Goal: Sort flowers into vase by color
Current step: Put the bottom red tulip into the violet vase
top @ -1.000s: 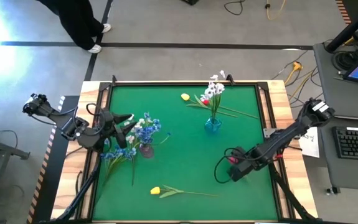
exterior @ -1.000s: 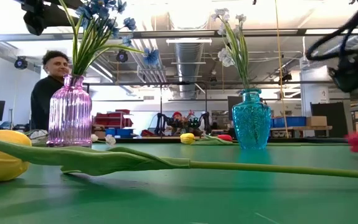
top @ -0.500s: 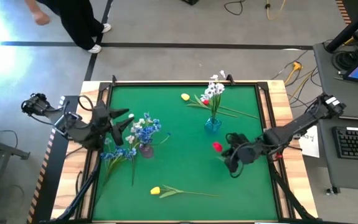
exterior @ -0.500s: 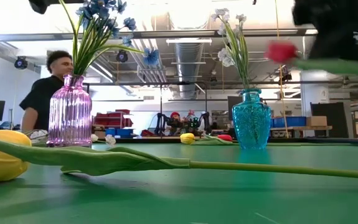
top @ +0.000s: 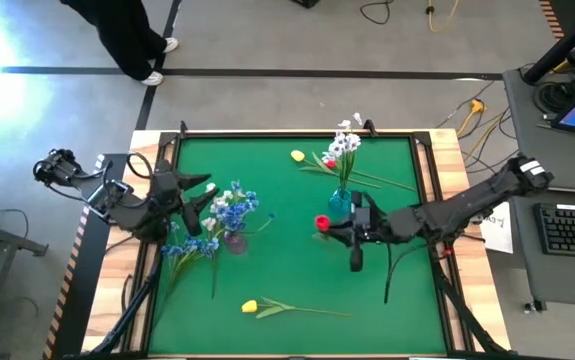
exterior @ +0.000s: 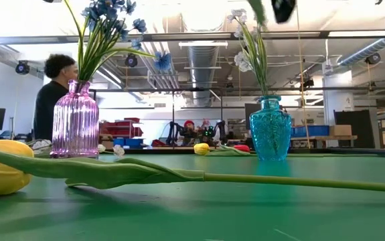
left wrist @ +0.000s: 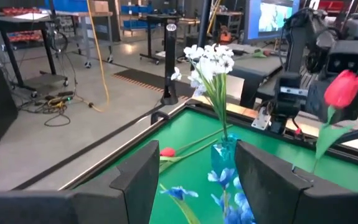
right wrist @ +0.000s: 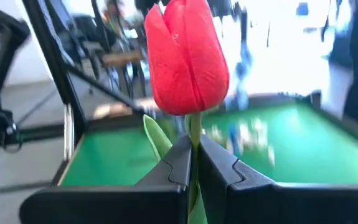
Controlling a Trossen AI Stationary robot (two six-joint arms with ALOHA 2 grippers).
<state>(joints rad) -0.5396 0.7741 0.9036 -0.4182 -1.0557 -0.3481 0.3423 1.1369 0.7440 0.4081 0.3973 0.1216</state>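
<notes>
A red tulip (top: 321, 222) hangs over the middle of the green table, with my right gripper (top: 337, 226) shut on it just left of the teal vase (top: 341, 201), which holds white flowers (top: 346, 146). At the left, my left gripper (top: 203, 202) stands open beside the blue flowers (top: 233, 206) in the pink vase (exterior: 75, 120) and holds nothing. More blue flowers (top: 183, 248) lie flat by the left edge. A yellow tulip (top: 251, 306) lies near the front edge. A yellow bud (top: 297, 155) and a red bud (top: 329, 163) lie at the far side. My right gripper pinches the red tulip's stem (right wrist: 195, 142) between its two fingers, just below the bud. The fingers lie level, come from the table's right side and cross the stem. The flower is lifted clear of the table, and its long stem (top: 388, 285) hangs down from the fingers.
A raised frame (top: 427, 170) runs around the green mat. A person (exterior: 50, 97) stands beyond the far left corner. Open mat lies between the two vases and along the right side.
My right gripper has risen from the mat near the right edge and gone toward the table's left, up to the teal vase, tipping from pointing down to level. The red tulip has come up with it, lifted clear. My left gripper has risen a little.
</notes>
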